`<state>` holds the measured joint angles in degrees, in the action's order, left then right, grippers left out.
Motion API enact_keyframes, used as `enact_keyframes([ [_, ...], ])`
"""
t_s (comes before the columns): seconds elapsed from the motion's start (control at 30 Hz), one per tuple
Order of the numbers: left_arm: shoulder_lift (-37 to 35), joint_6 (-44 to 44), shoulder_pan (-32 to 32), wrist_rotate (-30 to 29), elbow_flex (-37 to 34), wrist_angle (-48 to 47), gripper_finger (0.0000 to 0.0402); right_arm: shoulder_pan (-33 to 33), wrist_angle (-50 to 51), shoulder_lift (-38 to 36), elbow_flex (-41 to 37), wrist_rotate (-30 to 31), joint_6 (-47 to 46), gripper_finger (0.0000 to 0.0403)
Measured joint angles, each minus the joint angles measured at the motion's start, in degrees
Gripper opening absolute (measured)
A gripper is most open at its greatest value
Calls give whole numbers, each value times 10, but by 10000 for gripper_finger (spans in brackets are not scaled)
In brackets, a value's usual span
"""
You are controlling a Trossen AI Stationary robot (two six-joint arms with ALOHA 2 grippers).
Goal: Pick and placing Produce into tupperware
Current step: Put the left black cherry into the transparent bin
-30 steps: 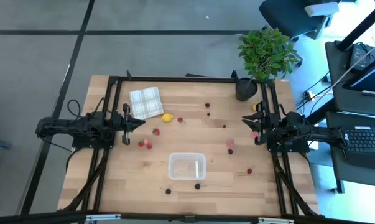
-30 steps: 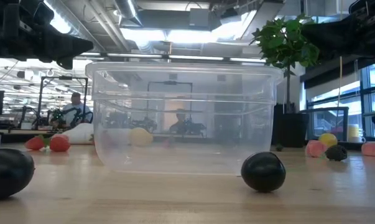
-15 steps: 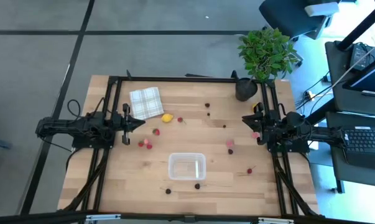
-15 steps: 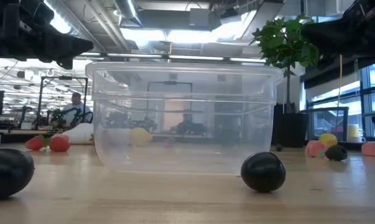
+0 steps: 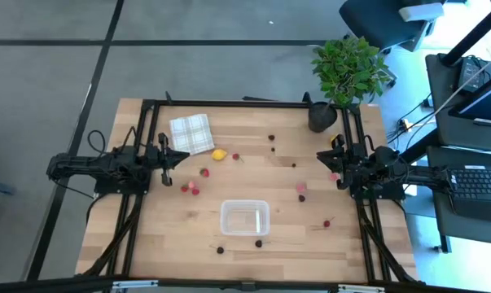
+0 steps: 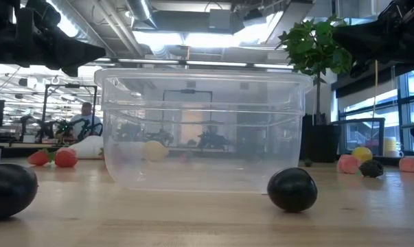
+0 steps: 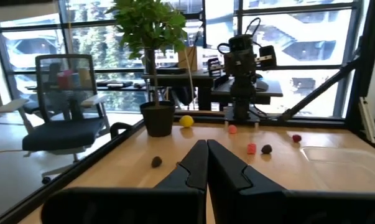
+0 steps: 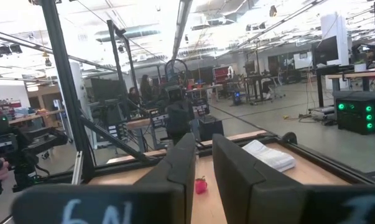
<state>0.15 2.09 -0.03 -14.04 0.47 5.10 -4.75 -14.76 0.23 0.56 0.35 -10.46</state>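
The tupperware (image 5: 245,218), a clear tub, stands on its base near the table's near edge and fills the low view (image 6: 203,130). The produce lies scattered around it: a yellow lemon (image 5: 219,154), red pieces (image 5: 193,189), a pink piece (image 5: 300,187) and dark balls (image 5: 258,242) (image 6: 291,189). My left gripper (image 5: 182,159) (image 7: 206,146) hovers shut above the table's left part, pointing right. My right gripper (image 5: 319,158) (image 8: 203,140) hovers above the right part, pointing left, open by a narrow gap. Neither holds anything.
A white-green checked folded cloth (image 5: 191,134) lies at the far left of the table. A potted plant (image 5: 349,69) stands at the far right corner. More produce lies near the right gripper, one pink piece (image 5: 334,176) and one yellow (image 5: 333,140). A black frame (image 5: 229,103) rims the table.
In the low view the right arm's dark outline at the top right has stayed in place, and the left arm's outline at the top left has shifted slightly. No produce and no tub has moved.
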Motion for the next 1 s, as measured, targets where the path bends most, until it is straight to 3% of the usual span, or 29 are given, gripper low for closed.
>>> enact_keyframes([
  [0.53, 0, 0, 0, 31, 0, 28, 10, 0, -9, 0, 0, 0, 1, 60],
  [0.67, 0, 1, 0, 42, 0, 40, 55, 0, -9, 0, 0, 0, 2, 60],
  [0.83, 0, 7, 0, 85, 0, 61, 140, 0, -9, 0, 0, 0, 5, 60],
  [1.0, 0, 6, 0, 71, 0, 75, 205, 0, -6, 0, 0, 0, -20, 60],
])
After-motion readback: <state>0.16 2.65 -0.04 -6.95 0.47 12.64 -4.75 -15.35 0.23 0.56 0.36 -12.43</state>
